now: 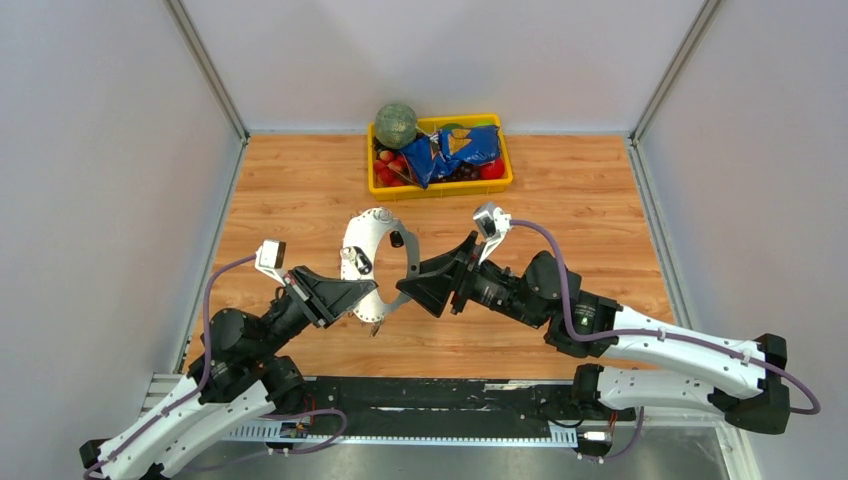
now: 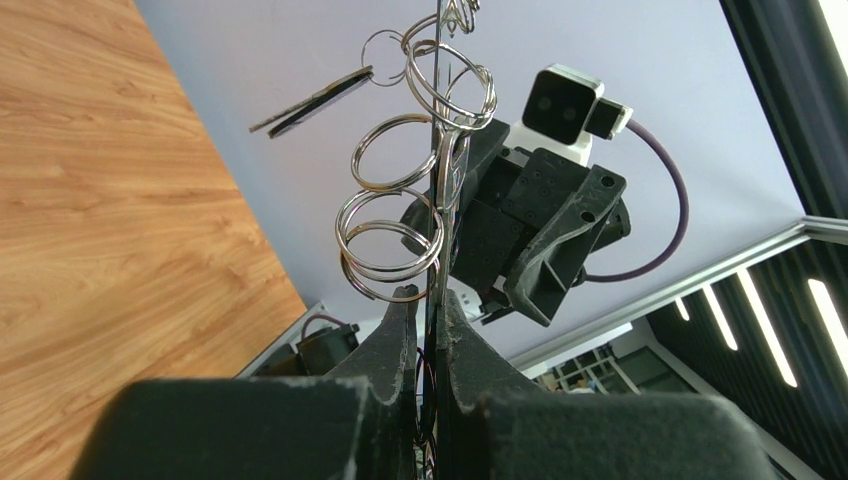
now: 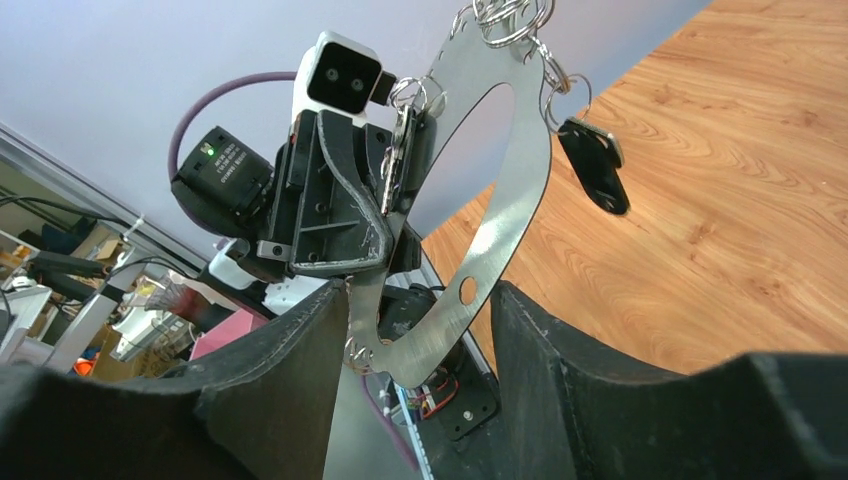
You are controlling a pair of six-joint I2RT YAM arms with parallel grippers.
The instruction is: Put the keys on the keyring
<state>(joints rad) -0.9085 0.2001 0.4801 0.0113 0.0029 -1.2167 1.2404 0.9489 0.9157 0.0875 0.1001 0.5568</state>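
1. nearest the bases, the left gripper [image 2: 425,300] is seen clenched on the thin edge of the keyring [image 3: 515,200], which is held up off the table [image 1: 300,190], between the two arms.
2. the right gripper [image 3: 418,290] is set at the other end of the loop; its fingers stand apart with the flat metal between them; whether they press on it cannot be told.
3. along the loop's edge a fringe of small split rings [image 2: 343,232] is seen; most of those in the left wrist view appear empty.
4. one key [image 3: 597,165], black-headed, is seen hanging from a small ring at the upper end of the loop, just beside the plate and clear of both grippers.
5. the task is judged to be partly done: some keys are already on; no loose keys are made out in any view, so how many are left cannot be told.
6. what is left is judged to be the fetching and threading of any further keys onto the free rings; for that, one gripper would have to be freed.
7. farthest off, a yellow tray [image 1: 440,187] of mixed items is seen by the back wall, well apart from the keyring.
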